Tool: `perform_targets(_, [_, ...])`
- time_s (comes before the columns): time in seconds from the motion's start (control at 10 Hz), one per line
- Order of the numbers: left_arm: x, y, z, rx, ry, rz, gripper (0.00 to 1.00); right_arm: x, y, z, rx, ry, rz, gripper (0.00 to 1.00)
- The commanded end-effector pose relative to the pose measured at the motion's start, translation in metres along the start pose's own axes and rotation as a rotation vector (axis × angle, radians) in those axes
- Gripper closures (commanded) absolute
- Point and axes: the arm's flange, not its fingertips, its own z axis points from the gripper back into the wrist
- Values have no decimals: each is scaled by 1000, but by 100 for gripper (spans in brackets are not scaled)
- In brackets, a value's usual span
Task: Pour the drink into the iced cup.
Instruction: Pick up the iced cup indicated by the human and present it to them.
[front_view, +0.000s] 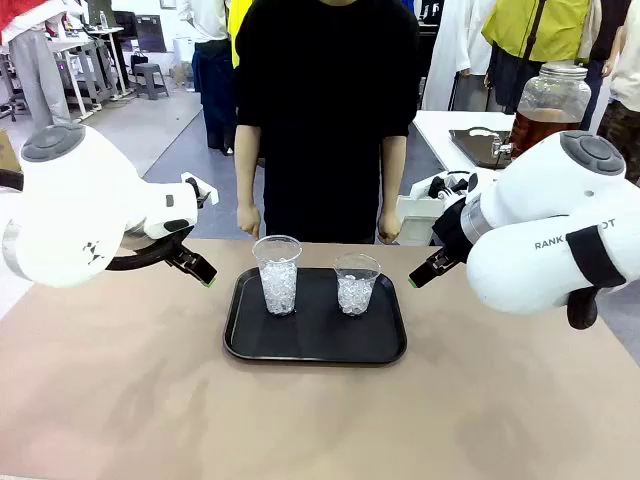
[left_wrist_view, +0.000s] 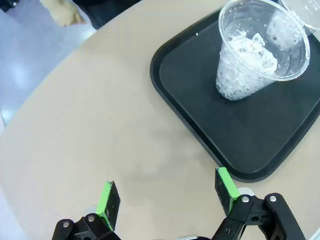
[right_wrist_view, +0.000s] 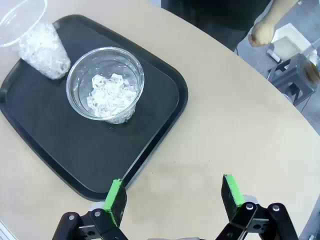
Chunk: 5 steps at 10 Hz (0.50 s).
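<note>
Waiting on step one, nothing poured yet: tall cup (front_view: 277, 273) and short cup (front_view: 356, 283) hold only ice on the tray (front_view: 315, 345), frame centre. Drink (front_view: 540, 128) sits in the dispenser jar (front_view: 553, 85), upper right, well apart. Left gripper (left_wrist_view: 165, 187) and right gripper (right_wrist_view: 173, 185) are wide open, empty, flanking the tray.

The white right arm (front_view: 560, 225) is hiding the base of the round glass dispenser jar (front_view: 550, 90) of amber-brown drink (front_view: 538, 130), far right. Wrist-view edges are cutting off the short clear ice-filled plastic cup (left_wrist_view: 306, 12) and the tall ice-filled plastic cup (right_wrist_view: 31, 37).
</note>
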Motion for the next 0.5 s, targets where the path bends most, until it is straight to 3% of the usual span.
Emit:
perform_targets(0.0, [0,0,1,2,-1,-3,0,1,-1,1,0,-5,-2,0])
perform_targets(0.4, [0,0,1,2,-1,-3,0,1,-1,1,0,-5,-2,0])
